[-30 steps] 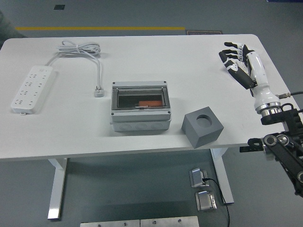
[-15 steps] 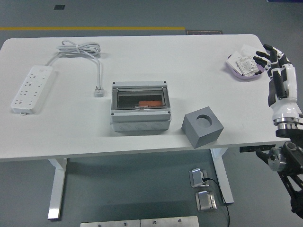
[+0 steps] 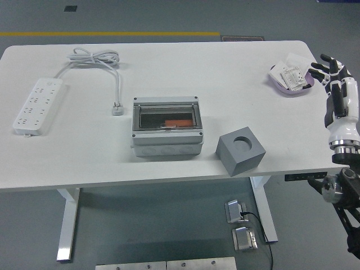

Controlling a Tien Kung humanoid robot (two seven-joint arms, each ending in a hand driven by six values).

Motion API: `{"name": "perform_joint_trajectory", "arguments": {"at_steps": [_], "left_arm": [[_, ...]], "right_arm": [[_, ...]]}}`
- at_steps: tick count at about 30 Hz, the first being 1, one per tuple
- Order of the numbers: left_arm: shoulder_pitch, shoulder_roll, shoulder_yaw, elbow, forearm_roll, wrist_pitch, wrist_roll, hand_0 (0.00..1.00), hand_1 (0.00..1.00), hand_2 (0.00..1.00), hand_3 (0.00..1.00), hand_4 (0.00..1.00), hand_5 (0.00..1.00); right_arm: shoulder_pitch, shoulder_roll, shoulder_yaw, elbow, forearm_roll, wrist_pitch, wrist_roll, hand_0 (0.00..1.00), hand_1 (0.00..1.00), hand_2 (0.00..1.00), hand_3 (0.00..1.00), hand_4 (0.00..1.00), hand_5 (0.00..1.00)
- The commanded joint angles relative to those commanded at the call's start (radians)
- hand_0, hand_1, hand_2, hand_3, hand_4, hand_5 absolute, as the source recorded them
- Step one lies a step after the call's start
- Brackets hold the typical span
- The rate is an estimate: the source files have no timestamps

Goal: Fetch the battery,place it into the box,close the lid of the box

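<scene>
Since a second ago your right hand [image 3: 336, 84] has swung from over the small dish out past the table's right edge, and it now hangs at about 3 o'clock in the head view with its fingers [image 3: 326, 63] loosely spread and nothing in them. Your left hand is out of sight.

Just beside those fingertips, toward 9 o'clock, the shallow purple dish [image 3: 288, 83] sits near the table's [image 3: 225, 67] right end, holding white packets whose print is too small to read. Farther in, near the front edge at roughly 5 o'clock from the table's middle, stands a grey block [image 3: 240, 152] with a round hole in its top. Next to it, toward 9 o'clock, is the grey box [image 3: 166, 127]. Its smoky clear lid lies flat and looks closed, and an orange object [image 3: 178, 122] shows through it; you may take that for the battery, though I cannot be sure. At the far left a white power strip [image 3: 38, 105] lies with its cord coiled toward 12 o'clock.

By my reading the fetch, the placing and the lid are all done, and you are in the retreat. What remains is to bring the arm clear of the table edge and the dish, then check the lid is seated.
</scene>
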Motion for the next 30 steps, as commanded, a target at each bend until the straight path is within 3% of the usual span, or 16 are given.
{"name": "perform_joint_trajectory", "arguments": {"at_steps": [30], "left_arm": [[-0.008,-0.002,0.009,0.001,-0.008,0.0,-0.004,0.635,0.692,0.588,0.565,0.471,0.024]], "right_arm": [[-0.012,0.012,0.016,0.011,-0.094,-0.036,-0.045,0.761,0.653,0.653,0.708,0.915,0.886]]}}
